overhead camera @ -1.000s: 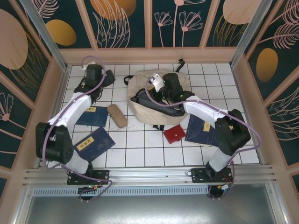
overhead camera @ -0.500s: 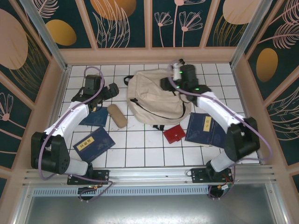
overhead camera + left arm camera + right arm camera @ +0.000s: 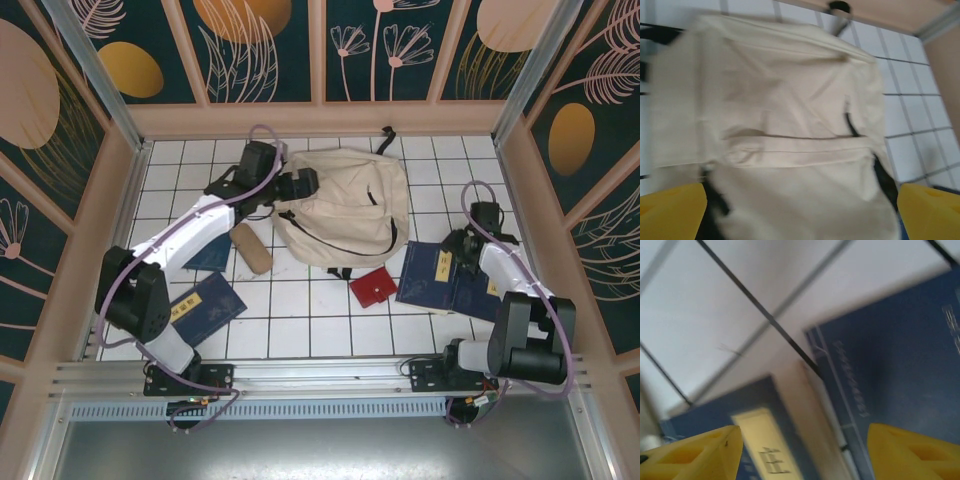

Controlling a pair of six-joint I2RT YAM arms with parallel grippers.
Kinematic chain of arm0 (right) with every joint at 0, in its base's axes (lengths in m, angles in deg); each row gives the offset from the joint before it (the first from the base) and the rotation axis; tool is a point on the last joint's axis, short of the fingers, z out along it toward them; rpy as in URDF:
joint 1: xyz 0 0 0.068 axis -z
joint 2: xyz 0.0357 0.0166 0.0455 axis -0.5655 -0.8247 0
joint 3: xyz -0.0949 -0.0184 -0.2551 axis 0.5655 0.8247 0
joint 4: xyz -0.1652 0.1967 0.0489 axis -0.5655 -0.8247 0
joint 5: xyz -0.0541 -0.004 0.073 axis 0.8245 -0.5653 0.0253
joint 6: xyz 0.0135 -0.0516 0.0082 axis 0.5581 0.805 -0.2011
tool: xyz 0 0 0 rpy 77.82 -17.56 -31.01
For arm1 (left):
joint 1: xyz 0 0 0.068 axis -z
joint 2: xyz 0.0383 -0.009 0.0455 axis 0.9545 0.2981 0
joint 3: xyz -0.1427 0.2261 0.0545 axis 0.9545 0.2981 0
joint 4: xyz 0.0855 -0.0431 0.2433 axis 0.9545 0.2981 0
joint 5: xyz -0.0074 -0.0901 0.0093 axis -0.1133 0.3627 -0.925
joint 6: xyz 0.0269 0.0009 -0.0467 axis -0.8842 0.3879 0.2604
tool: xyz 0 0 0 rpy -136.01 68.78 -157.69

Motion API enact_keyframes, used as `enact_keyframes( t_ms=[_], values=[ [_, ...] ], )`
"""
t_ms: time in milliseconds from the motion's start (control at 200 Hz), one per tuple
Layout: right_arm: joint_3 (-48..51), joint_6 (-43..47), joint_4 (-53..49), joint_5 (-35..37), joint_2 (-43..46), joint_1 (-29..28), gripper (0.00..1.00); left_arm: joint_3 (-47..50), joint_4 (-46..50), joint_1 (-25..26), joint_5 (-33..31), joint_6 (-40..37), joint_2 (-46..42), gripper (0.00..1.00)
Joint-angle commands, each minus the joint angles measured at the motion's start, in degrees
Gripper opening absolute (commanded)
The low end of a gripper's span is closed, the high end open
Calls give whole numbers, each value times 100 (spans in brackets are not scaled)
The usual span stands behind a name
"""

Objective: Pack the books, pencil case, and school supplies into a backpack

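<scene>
Left arm [image 3: 195, 230] reaches far forward, left jaws spread wide at the left edge of the backpack [image 3: 350, 205] (flat, middle of the bench [image 3: 300, 300]). Right arm [image 3: 508, 270] folded close, right jaws apart and empty, low over the books [image 3: 440, 275] on the right.

**Top external:** fixed camera above and behind the arm bases [image 3: 190, 378], looking steeply down from far off over the whole tiled table [image 3: 300, 320].
**Left wrist:** close and slightly blurred, facing the backpack [image 3: 350, 215] at the table's far middle, which the top view shares.
**Right wrist:** very near and blurred, tilted down on the books [image 3: 445, 275] by the right edge, also shared with the top view.
</scene>
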State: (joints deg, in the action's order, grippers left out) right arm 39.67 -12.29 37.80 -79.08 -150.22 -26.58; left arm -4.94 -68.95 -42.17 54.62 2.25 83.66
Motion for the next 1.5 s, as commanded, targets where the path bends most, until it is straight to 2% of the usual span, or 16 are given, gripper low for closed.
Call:
enact_keyframes(
  t_ms=[0,140,250,405,515,671,801,916,1156,1211,1216,1226,1251,1306,1411,1496],
  values=[
    [275,22,280,-814,-121,76,65,-507,-273,477,524,406,399,97],
    [397,71,555,-1311,-280,25,56,-913,-454,987,797,643,958,92],
    [349,98,695,-1525,-376,-6,48,-1124,-350,1105,753,722,1461,87],
    [194,135,914,-1674,-702,-132,39,-1597,368,1099,-369,468,2259,84],
    [38,97,1094,-1760,-949,-295,37,-1854,627,931,-658,500,2746,83],
    [-227,46,1341,-1919,-1333,-585,32,-1632,552,605,-1072,429,2800,84],
    [-444,60,1438,-1885,-1595,-731,14,-1410,549,235,-1164,373,2790,83],
    [-499,137,1377,-1780,-1522,-768,0,-1295,459,107,-1136,177,2602,84],
    [-460,517,618,-854,-795,-778,0,-1502,516,110,-794,54,2420,85],
    [-546,711,382,-678,-705,-894,19,-1537,521,108,-706,87,2326,85],
    [-573,752,328,-643,-706,-918,24,-1542,521,112,-699,88,2317,85],
    [-584,772,303,-630,-706,-927,27,-1546,514,115,-682,100,2297,85],
    [-660,864,154,-538,-733,-1055,40,-1535,493,125,-633,119,2227,86],
    [-780,923,-55,-254,-791,-1246,55,-1512,446,154,-583,185,2082,86],
    [-813,1139,-1,-446,-918,-1507,63,-1453,433,246,-540,315,1832,87],
    [-941,1236,-66,-381,-1265,-1673,64,-1393,373,411,-443,409,1703,87]
  ],
)
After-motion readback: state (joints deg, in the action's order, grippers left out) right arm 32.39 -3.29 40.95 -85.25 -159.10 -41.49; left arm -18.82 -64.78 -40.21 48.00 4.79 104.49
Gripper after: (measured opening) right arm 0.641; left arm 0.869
